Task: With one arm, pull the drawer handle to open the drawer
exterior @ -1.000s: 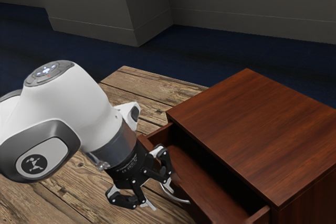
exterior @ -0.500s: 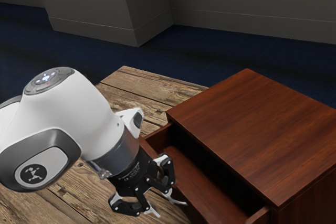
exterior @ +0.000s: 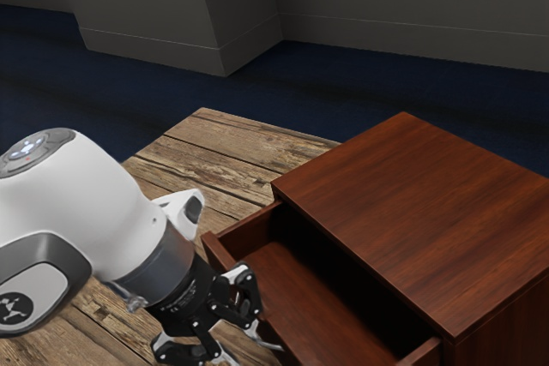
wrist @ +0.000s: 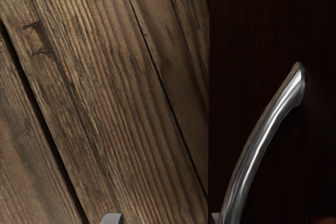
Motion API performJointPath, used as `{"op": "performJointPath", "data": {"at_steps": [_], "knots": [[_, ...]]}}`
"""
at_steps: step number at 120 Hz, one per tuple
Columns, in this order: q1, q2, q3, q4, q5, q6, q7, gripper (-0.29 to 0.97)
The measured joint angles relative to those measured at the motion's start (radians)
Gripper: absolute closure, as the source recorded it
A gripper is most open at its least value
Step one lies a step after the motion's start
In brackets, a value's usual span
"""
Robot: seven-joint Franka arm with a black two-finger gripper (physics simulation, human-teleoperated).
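Out of the cabinet (exterior: pixel 412 212) your drawer (exterior: pixel 296 293) now stands clearly farther than a second ago, its inside well exposed. I judge the opening mostly done, though some travel may remain. The arm (exterior: pixel 77 220) has drawn back toward the exterior view's left over the table (exterior: pixel 223 152), carrying the gripper (exterior: pixel 214 325) with the drawer front. It sits right at the handle (wrist: pixel 262 140), but you cannot tell whether it clamps the bar.
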Motion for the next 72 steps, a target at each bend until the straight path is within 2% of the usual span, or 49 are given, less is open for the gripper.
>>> {"op": "performJointPath", "data": {"at_steps": [72], "knots": [[0.005, -0.084, -0.012, -0.062, 0.000, -0.001, -0.001, 0.53]]}}
